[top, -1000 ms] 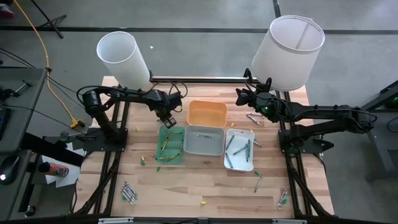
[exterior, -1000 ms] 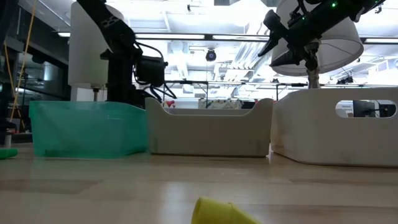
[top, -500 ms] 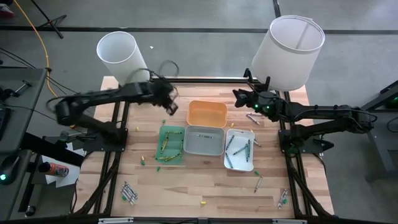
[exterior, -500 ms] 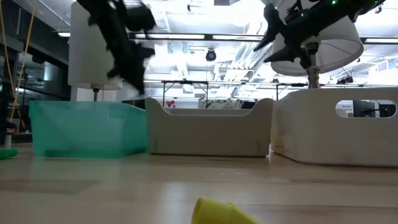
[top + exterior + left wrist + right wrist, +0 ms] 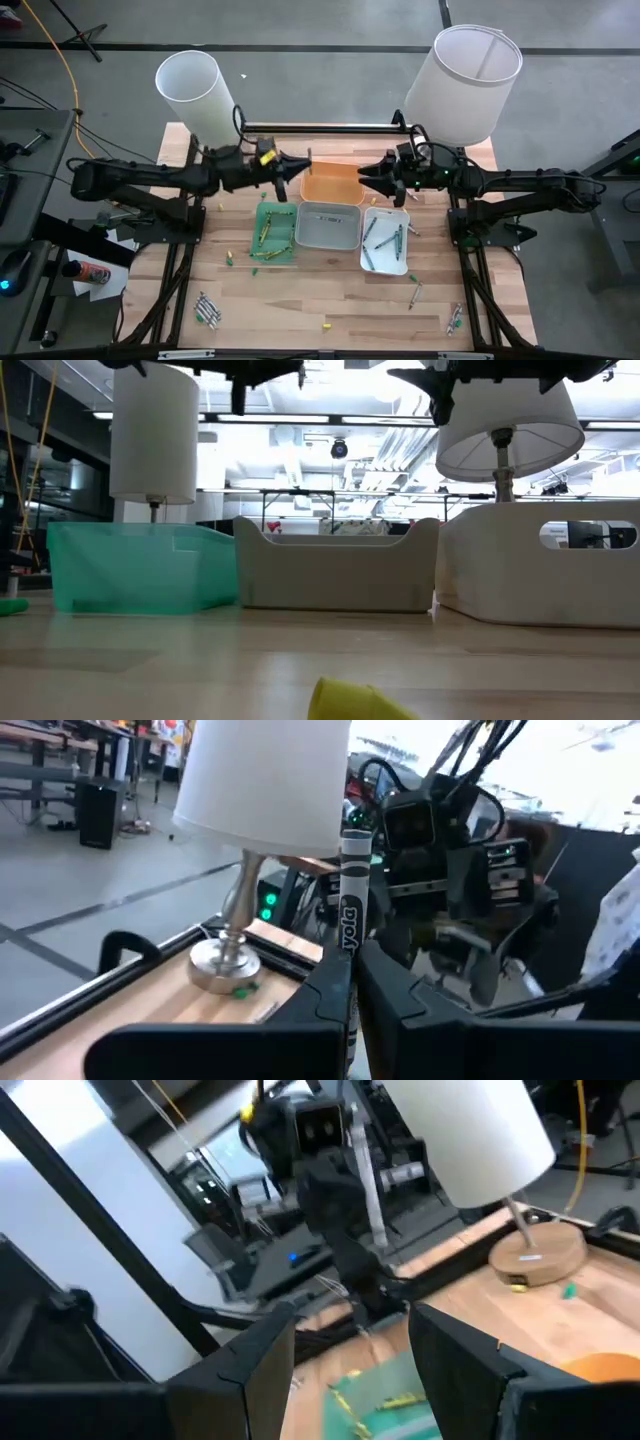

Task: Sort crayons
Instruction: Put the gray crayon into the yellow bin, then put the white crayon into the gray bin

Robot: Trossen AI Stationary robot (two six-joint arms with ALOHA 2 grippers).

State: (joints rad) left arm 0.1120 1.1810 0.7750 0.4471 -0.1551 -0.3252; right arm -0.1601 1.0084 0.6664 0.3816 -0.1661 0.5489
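My left gripper [image 5: 298,169] is shut on a grey crayon [image 5: 352,890], held high over the table near the orange tray's [image 5: 333,185] left side. The crayon also shows in the right wrist view [image 5: 366,1180]. My right gripper [image 5: 368,178] is open and empty, high over the orange tray's right side, and faces the left gripper across a small gap. More crayons lie in the green tray [image 5: 275,230] and the white tray [image 5: 385,240], and several lie loose on the table. My left gripper pinches the crayon's lower part [image 5: 347,958] between its two fingers. The fingers lie level, come from the table's left and lie across the crayon. The crayon stands upright, its longer part above the fingers, lifted clear of table and trays.
A grey tray [image 5: 328,226] stands between the green and white trays. Two white lamps [image 5: 198,90] [image 5: 462,80] stand at the far corners. Loose crayons lie near the front edge, left [image 5: 208,310] and right [image 5: 455,318]. A yellow crayon [image 5: 350,700] lies close to the low camera.
My left gripper has risen from over the green tray, gone toward the far edge, then toward the right, and turned level, carrying the grey crayon upright. My right gripper has moved toward the table's left and near edge, toward the left gripper.
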